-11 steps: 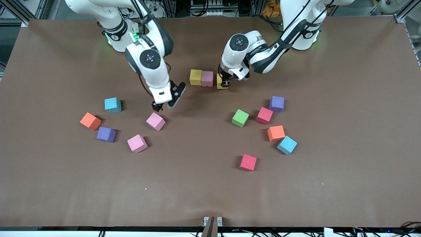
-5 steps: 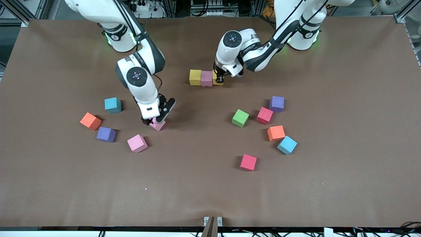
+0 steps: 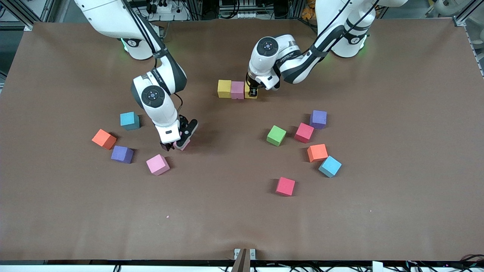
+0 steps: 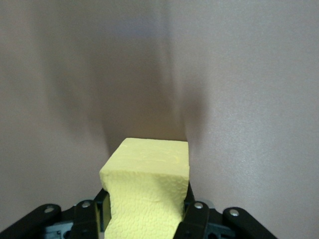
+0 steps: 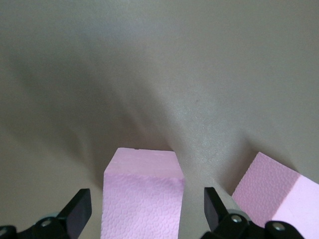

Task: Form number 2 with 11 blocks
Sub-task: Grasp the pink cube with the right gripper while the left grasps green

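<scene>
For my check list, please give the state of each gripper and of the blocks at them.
left gripper: shut on yellow block
yellow block: held, at end of row beside pink row block
right gripper: open, jaws around pink block
pink block: on table, not yet gripped

Even overhead light is falling on the brown table [image 3: 242,219], the cubes are throwing short soft shadows, and both wrist views are showing broad blurred shadows on the surface (their backgrounds are looking slightly out of focus).
</scene>
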